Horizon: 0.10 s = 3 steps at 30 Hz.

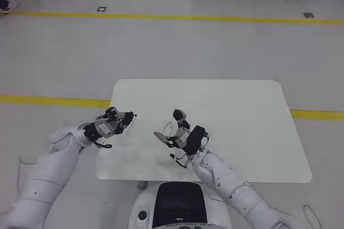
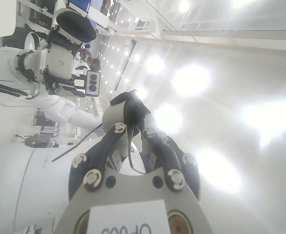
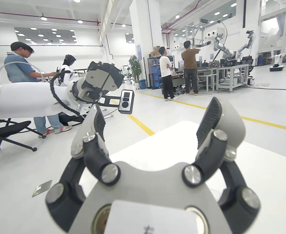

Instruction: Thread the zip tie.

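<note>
Looking down in the top view, the left gripper hung over the near-left part of the white table, clamped on a thin black zip tie, with the right gripper near it toward the table's middle. In the left wrist view its fingers pinched the zip tie, tail trailing sideways. In the right wrist view the right gripper gaped wide and empty above the table, facing the left gripper and probably due to receive that tail.

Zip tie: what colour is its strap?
Black. The zip tie shows best in the left wrist view.
</note>
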Tool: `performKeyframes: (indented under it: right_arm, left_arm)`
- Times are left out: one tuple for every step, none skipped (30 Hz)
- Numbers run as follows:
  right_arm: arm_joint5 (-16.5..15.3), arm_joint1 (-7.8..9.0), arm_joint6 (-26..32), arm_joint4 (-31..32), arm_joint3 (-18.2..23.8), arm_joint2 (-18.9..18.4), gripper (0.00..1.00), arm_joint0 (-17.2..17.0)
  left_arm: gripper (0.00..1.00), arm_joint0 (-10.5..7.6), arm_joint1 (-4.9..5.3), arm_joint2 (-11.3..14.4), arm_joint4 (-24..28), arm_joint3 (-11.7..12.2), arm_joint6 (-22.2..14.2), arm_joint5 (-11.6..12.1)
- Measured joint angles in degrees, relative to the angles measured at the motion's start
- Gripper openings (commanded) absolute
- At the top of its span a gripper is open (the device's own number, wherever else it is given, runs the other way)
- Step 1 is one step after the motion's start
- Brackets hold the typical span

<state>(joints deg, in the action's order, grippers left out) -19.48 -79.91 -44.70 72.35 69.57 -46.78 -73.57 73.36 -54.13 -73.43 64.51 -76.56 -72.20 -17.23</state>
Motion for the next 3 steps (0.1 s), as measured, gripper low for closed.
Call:
performKeyframes:
  right_arm:
    - [0.0, 0.00, 0.0, 0.0, 0.0, 0.0, 1.00, 0.0]
    - [0.0, 0.00, 0.0, 0.0, 0.0, 0.0, 1.00, 0.0]
    - [0.0, 0.00, 0.0, 0.0, 0.0, 0.0, 1.00, 0.0]
  left_arm:
    - [0.00, 0.00, 0.00, 0.0, 0.0, 0.0, 0.0, 0.0]
    - [0.00, 0.00, 0.00, 0.0, 0.0, 0.0, 0.0, 0.0]
    - [0.00, 0.00, 0.00, 0.0, 0.0, 0.0, 0.0, 0.0]
